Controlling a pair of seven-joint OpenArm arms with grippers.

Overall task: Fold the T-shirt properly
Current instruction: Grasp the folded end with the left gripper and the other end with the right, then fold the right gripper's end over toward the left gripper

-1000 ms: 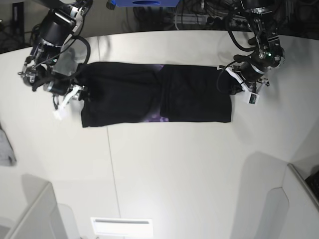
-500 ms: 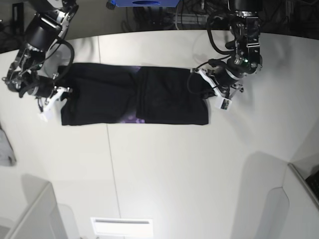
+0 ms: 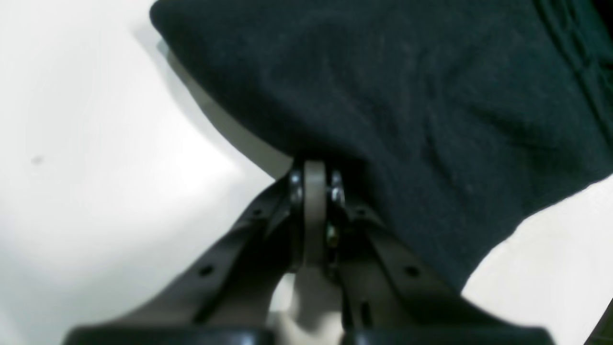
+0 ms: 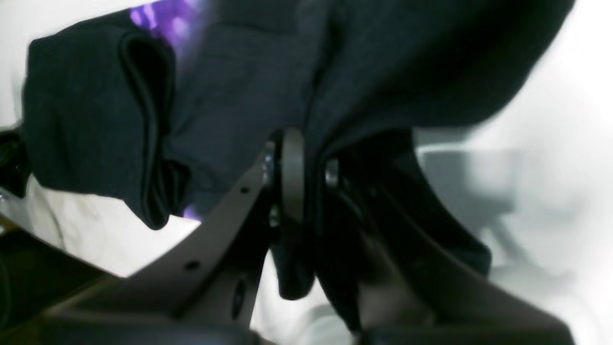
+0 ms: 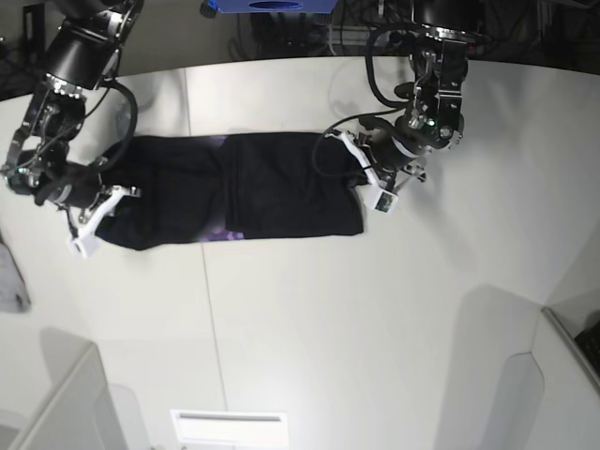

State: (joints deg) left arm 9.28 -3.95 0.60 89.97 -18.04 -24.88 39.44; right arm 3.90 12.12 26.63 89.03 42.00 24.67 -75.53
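The black T-shirt (image 5: 281, 183) lies as a long folded strip across the white table (image 5: 375, 309), with purple print (image 5: 225, 232) showing at a fold. My left gripper (image 5: 366, 180) is at the strip's right end, and in the left wrist view the left gripper (image 3: 313, 175) is shut on the T-shirt (image 3: 407, 96) edge. At the strip's left end my right gripper (image 5: 98, 211) is shut as well. The right wrist view shows the right gripper (image 4: 299, 153) with bunched T-shirt (image 4: 230, 96) cloth pinched between its jaws and purple print (image 4: 163, 14) above.
A grey cloth (image 5: 9, 277) lies at the table's left edge. A white label (image 5: 230, 427) sits near the front edge. Grey box corners stand at front left (image 5: 66, 403) and front right (image 5: 562, 366). Cables and a blue object (image 5: 272, 6) are behind the table.
Both arms have moved left in the base view, dragging the T-shirt leftward along the table. The right gripper's jaws have closed on the shirt's left end.
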